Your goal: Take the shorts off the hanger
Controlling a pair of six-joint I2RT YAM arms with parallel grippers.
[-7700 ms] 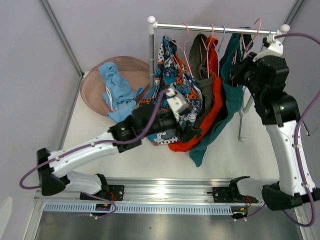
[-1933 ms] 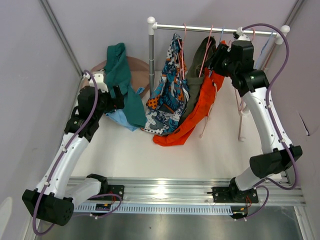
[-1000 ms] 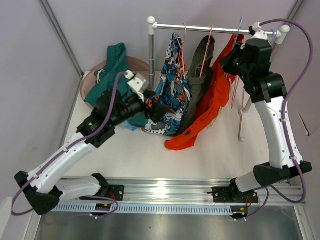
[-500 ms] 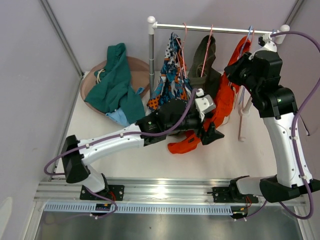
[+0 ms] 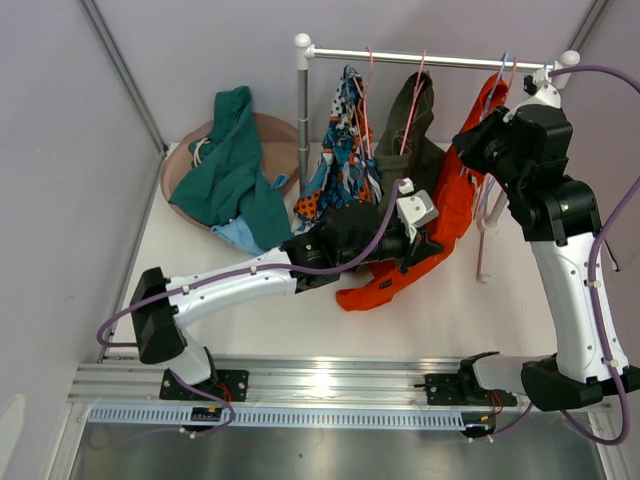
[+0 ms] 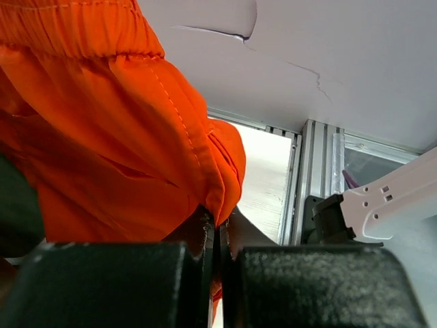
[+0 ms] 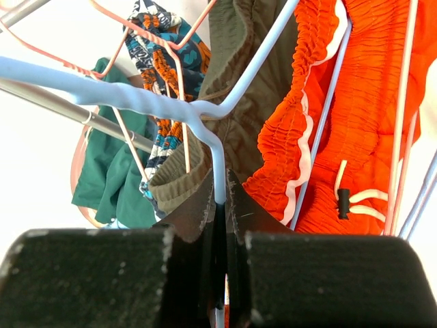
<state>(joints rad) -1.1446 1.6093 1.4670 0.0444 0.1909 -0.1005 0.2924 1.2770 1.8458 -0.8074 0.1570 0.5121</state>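
- The dark teal shorts (image 5: 228, 160) and the light blue shorts (image 5: 235, 233) lie in the pink basin (image 5: 175, 165) at ten o'clock on the table, off the rail (image 5: 430, 58).
- The printed shorts (image 5: 338, 165) and the olive shorts (image 5: 412, 130) hang at twelve o'clock, and neither of my jaws touches them.
- My left gripper (image 6: 217, 229) is pinched almost closed on a lower fold of the orange shorts (image 6: 102, 137). The cloth rises from it toward one o'clock.
- My right gripper (image 7: 220, 205), at two o'clock, is clamped on one arm of the pale blue hanger (image 7: 136, 96), which seems to carry those shorts.
- If I pull now, the thin fold could slip out of my left jaws. The elastic waistband could also snag on the hanger arm and wrench the hanger from my right grip.
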